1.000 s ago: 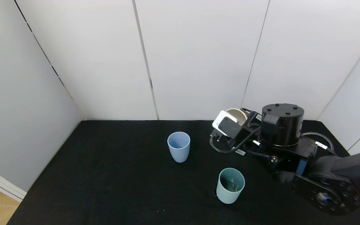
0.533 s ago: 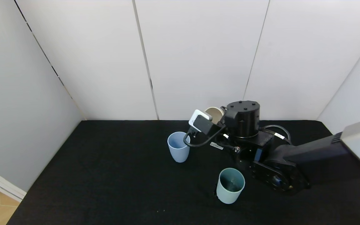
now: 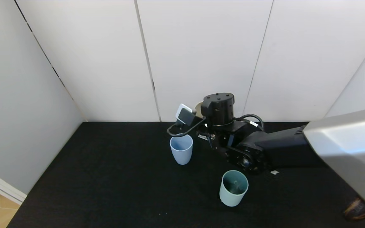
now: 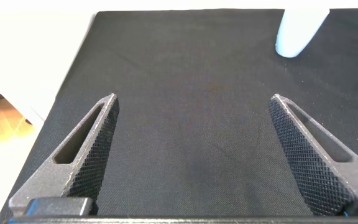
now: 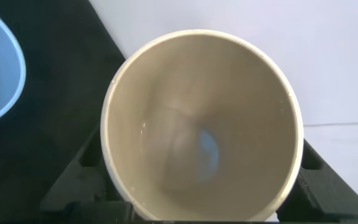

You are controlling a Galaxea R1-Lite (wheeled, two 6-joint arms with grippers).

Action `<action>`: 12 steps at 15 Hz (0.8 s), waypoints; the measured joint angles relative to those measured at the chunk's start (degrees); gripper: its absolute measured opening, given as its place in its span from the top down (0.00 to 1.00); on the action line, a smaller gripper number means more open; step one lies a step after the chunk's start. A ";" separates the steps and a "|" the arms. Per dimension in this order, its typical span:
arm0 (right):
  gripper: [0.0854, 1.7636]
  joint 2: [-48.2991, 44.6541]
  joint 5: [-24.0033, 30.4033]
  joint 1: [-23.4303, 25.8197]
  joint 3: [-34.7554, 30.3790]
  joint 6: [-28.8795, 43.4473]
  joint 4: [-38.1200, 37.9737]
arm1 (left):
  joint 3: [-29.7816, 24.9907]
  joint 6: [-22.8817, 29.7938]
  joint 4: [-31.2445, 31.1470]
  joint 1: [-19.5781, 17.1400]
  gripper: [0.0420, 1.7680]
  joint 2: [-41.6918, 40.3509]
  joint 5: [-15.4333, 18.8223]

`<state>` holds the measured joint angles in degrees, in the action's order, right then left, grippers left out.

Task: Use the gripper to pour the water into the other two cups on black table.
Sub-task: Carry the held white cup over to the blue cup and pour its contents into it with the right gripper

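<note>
The right gripper (image 5: 201, 205) gripped the cream cup (image 5: 202, 124) around its lower wall, just above and behind the pale blue cup (image 3: 181, 148). The mint-teal cup (image 3: 233, 187) stood well apart on the black desk (image 3: 106, 177), nearer the robot. A faint glint suggested water (image 5: 205, 149) inside. The tumbler looked light, rigid and smooth, so a mid-wall grip seemed safest. The left gripper (image 4: 191, 155) hung wide apart, idle.
</note>
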<state>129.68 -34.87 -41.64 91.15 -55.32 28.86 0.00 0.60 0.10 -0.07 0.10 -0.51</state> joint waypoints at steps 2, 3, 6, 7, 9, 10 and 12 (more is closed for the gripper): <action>0.27 2.89 -1.96 -0.13 3.74 -3.47 -0.05 | 0.00 0.00 0.01 0.00 0.03 0.00 0.02; 0.27 4.02 -2.62 -0.28 5.07 -5.47 0.06 | 0.00 0.00 0.00 0.00 0.03 0.00 0.00; 0.27 6.67 -3.15 -1.27 7.50 -9.95 0.09 | 0.00 0.00 0.01 0.00 0.03 0.00 0.02; 0.27 7.17 -3.17 -1.63 7.67 -11.30 0.11 | 0.00 0.00 0.01 0.00 0.03 0.00 0.02; 0.27 7.86 -3.28 -2.01 7.78 -14.36 0.22 | 0.00 0.00 0.01 0.00 0.03 0.00 0.00; 0.27 8.11 -3.30 -2.12 7.80 -15.51 0.27 | 0.00 0.00 0.01 0.00 0.03 0.00 0.00; 0.27 8.41 -3.30 -2.40 7.86 -17.49 0.30 | 0.00 0.00 0.01 0.00 0.03 0.00 0.00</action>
<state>138.10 -38.17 -44.04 99.01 -72.81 29.16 0.00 0.60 0.11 -0.07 0.10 -0.51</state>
